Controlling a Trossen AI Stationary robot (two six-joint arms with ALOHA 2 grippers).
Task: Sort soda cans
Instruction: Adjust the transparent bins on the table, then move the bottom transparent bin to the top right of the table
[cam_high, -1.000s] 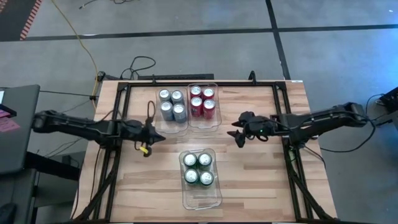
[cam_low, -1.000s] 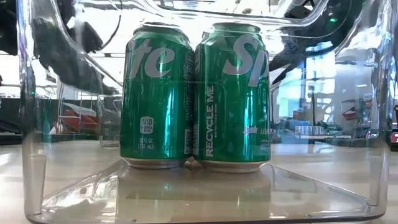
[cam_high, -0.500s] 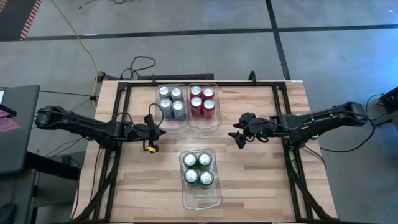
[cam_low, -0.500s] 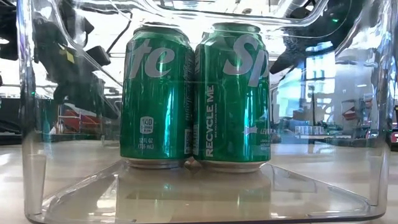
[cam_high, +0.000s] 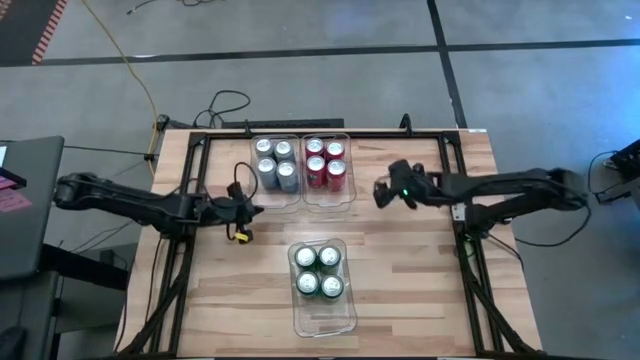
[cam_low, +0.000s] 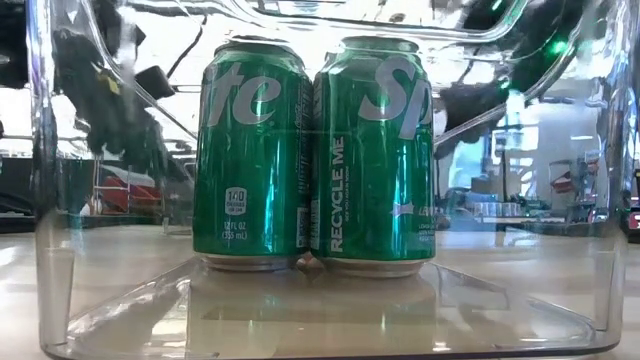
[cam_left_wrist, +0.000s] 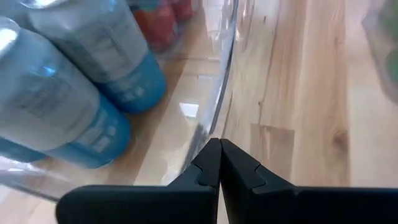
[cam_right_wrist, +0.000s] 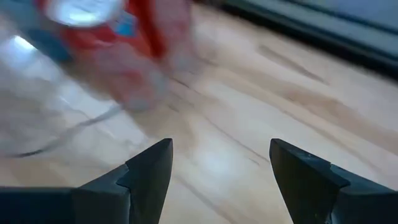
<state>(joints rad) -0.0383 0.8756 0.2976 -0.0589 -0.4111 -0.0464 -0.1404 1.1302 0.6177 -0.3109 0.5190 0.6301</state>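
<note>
Cans all appear binned: four silver-grey cans (cam_high: 274, 165) stand in the far-left clear bin (cam_high: 298, 200), four red cans (cam_high: 325, 164) in the clear bin (cam_high: 350, 192) touching it on the right, and four green cans (cam_high: 319, 271) in the near bin (cam_high: 320, 322) at the table's (cam_high: 400, 290) front. No can stands loose on the wood, so the sort looks complete or very nearly so.

What's new in the last second: the right end effector (cam_high: 382, 193) has swung from mid-table up toward the red cans' bin, now just beside its right wall. Its wrist view shows the fingers (cam_right_wrist: 147, 169) spread wide, nothing between them, a red can blurred ahead. The left end effector (cam_high: 255, 209) has eased back and sits beside the near-left corner of the silver-grey bin; its fingers (cam_left_wrist: 208, 165) are pressed together, empty, tips close to the bin's clear wall.

My read: the right arm may be heading for a nudge or a check on the red bin, though that's a guess.

Around them: a black frame (cam_high: 330, 132) runs along the table edges, cables (cam_high: 225, 102) trail on the floor behind. In the way, only the bin walls themselves, and the two far bins sit touching, leaving no room between.
</note>
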